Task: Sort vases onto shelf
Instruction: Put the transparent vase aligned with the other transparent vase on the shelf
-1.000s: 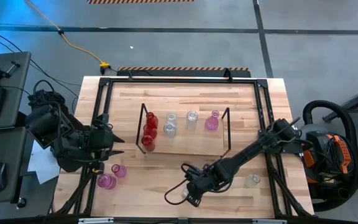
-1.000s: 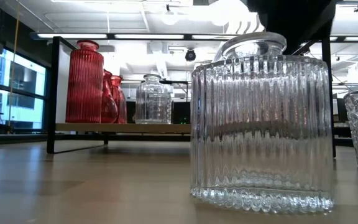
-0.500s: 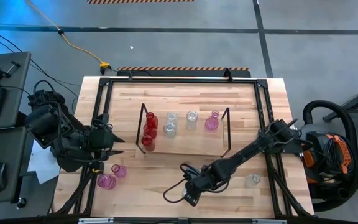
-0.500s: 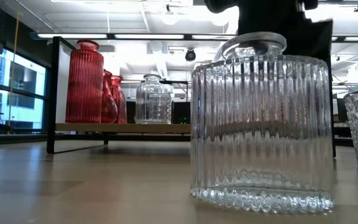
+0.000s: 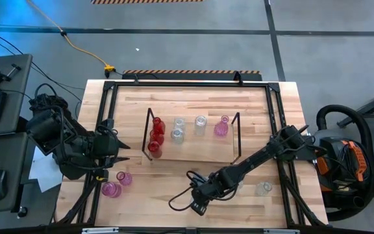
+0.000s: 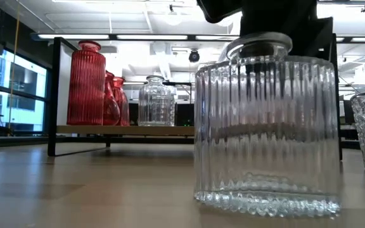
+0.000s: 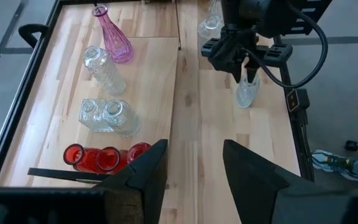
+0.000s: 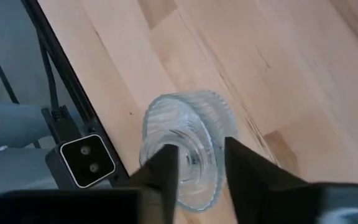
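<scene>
A clear ribbed vase [image 6: 268,126] stands near the table's front edge, seen from above in the right wrist view [image 8: 182,152]. My right gripper [image 8: 201,165] is over it, closing on its neck. The shelf [image 5: 193,148] at mid-table carries red vases [image 5: 155,135], clear vases [image 5: 178,130] and a pink vase [image 5: 221,127] on its wooden board. My left gripper [image 7: 194,171] waits open at the table's left side, with nothing between its fingers. My right gripper takes the clear vase by its neck just under the mouth [image 8: 191,155], one finger on either side. The fingers [image 8: 163,171] come from above, pointing down. The vase stands upright with its base [image 6: 268,202] on the table.
Two pink vases [image 5: 115,184] stand at the front left of the table. Another clear vase [image 5: 263,188] stands at the front right. A black metal frame [image 5: 274,130] edges the table, and a small camera block [image 8: 86,160] sits at the front edge beside the ribbed vase.
My right gripper has come down over the clear vase's mouth, its dark body dropping lower around the neck in the low view. The vase stays in its place on the table.
</scene>
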Motion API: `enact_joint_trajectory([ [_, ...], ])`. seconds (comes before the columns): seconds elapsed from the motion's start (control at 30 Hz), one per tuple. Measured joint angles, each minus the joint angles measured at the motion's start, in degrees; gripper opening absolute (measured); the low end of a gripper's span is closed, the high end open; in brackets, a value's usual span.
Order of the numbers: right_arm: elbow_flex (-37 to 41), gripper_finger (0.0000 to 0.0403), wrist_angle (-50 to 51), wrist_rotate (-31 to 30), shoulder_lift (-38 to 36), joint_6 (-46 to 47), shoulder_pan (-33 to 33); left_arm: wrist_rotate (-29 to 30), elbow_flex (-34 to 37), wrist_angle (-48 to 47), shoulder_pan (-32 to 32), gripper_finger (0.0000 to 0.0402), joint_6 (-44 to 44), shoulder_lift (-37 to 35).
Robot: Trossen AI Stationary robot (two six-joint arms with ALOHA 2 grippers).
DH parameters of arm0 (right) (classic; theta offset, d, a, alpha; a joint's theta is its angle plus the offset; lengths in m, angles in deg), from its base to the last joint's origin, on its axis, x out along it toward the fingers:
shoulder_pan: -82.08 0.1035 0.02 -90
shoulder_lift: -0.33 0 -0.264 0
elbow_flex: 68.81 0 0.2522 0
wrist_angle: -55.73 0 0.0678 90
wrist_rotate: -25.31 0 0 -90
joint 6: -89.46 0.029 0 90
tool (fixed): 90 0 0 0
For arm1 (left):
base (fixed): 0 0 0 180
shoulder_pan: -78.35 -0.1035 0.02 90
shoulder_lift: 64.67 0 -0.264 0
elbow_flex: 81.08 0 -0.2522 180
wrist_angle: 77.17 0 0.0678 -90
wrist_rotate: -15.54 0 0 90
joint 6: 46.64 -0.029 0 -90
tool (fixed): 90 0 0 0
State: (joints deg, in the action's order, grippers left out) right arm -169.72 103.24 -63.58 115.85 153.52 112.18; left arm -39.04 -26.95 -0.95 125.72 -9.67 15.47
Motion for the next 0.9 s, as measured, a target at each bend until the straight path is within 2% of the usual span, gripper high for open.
enact_joint_trajectory([
  [0.1, -0.1, 0.003, 0.0, 0.1, -0.2, -1.7, -0.1, 0.0, 0.0, 0.0, 0.0, 0.0147, -0.6, 0.0],
  [0.17, 0.0, 0.001, -0.9, 0.4, 0.2, -2.9, -0.3, 0.0, 0.0, 0.0, 0.0, 0.0147, -0.7, 0.0],
  [0.57, -0.2, 0.0008, -5.2, 2.2, 0.1, -3.9, -4.5, 0.0, 0.0, 0.0, 0.0, 0.0147, -1.2, -0.4],
  [0.7, -0.2, 0.0003, -3.9, 5.1, -0.8, -6.1, -6.2, 0.0, 0.0, 0.0, 0.0, 0.0147, -1.2, -0.5],
  [0.83, -0.2, 0.0003, -0.2, 4.7, -3.7, -8.4, -7.5, 0.0, 0.0, 0.0, 0.0, 0.0147, -1.2, -0.5],
  [0.9, -1.6, 0.0003, 4.8, 3.2, -5.1, -10.2, -8.1, -0.1, 0.0, 0.0, 0.0, 0.0147, -1.2, -0.5],
])
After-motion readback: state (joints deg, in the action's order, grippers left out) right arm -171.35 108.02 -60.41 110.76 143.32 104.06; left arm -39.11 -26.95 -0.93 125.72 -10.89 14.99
